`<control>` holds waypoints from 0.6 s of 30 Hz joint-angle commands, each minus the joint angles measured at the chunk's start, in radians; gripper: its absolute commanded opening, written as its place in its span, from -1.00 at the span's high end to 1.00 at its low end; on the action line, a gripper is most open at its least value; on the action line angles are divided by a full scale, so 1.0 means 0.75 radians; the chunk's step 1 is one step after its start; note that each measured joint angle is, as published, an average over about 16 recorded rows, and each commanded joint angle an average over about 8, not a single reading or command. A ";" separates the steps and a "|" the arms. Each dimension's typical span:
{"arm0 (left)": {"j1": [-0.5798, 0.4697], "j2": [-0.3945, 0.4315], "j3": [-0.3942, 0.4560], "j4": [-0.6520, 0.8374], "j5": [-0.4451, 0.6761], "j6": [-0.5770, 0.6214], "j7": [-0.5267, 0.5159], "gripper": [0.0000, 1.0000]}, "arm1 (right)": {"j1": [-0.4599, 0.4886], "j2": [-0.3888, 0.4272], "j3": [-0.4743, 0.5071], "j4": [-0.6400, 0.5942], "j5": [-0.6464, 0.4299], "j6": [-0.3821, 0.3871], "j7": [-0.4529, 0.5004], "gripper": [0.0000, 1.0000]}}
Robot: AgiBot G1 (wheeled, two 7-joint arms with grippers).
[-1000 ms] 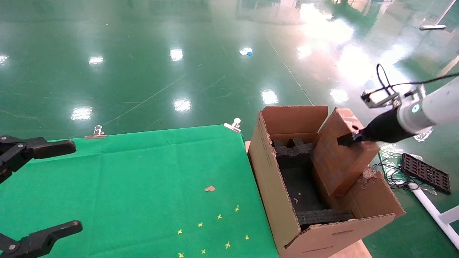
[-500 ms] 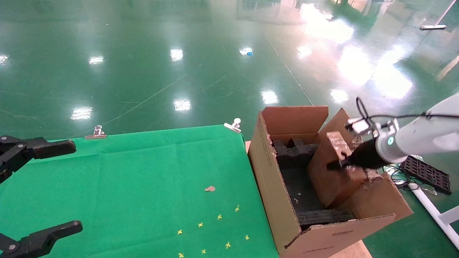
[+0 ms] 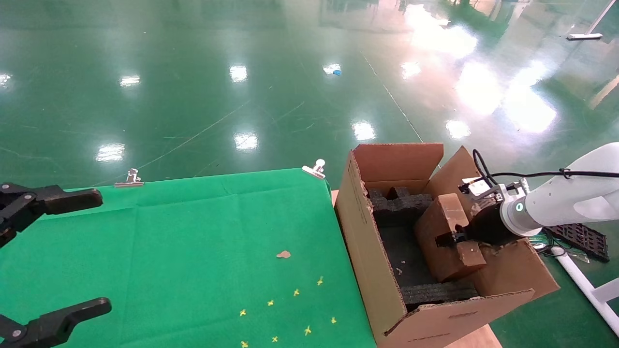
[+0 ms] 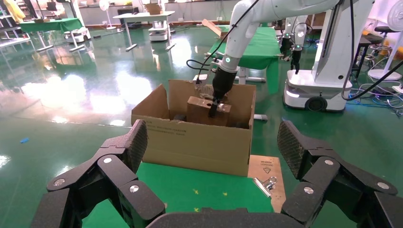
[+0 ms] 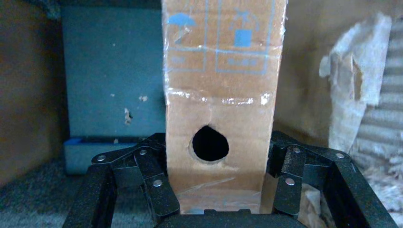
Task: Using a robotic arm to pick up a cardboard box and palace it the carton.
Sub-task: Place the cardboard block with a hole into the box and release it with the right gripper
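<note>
Nearest the robot, the left gripper (image 3: 51, 251) hangs parked over the near-left part of the green cloth (image 3: 193, 241), its black fingers spread wide apart and holding nothing. Small yellow marks (image 3: 295, 309) and a brown scrap (image 3: 283, 254) lie on the cloth, and metal clips (image 3: 314, 169) pinch its far edge.

Just right of the cloth stands the carton (image 3: 367, 251), flaps up, with black foam blocks (image 3: 399, 205) inside. Its side wall carries small black print, too small to read.

The right gripper (image 3: 447, 239), on the robotic arm (image 3: 566, 203), is clamped on the cardboard box (image 3: 442, 237), which stands tilted inside the carton with its lower end down among the foam, near the carton's right wall. In the right wrist view the fingers (image 5: 159, 190) press both broad faces of the cardboard box, whose narrow edge with a round hole (image 5: 210, 142) sits between them. Blue handling symbols (image 5: 223, 35) are printed on that edge beyond the hole; the wording beneath them cannot be read. Torn, ragged cardboard (image 5: 351, 95) of the carton shows beside the box.

Beyond lies the glossy green floor (image 3: 242, 72).
</note>
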 commanded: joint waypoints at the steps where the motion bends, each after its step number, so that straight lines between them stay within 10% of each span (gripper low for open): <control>1: 0.000 0.000 0.000 0.000 0.000 0.000 0.000 -1.00 | 0.004 -0.008 -0.001 -0.019 0.001 -0.021 -0.007 -1.00; 18: 0.000 -0.001 0.001 0.000 -0.001 -0.001 0.001 -1.00 | 0.033 -0.057 0.001 -0.131 0.002 -0.076 -0.049 -1.00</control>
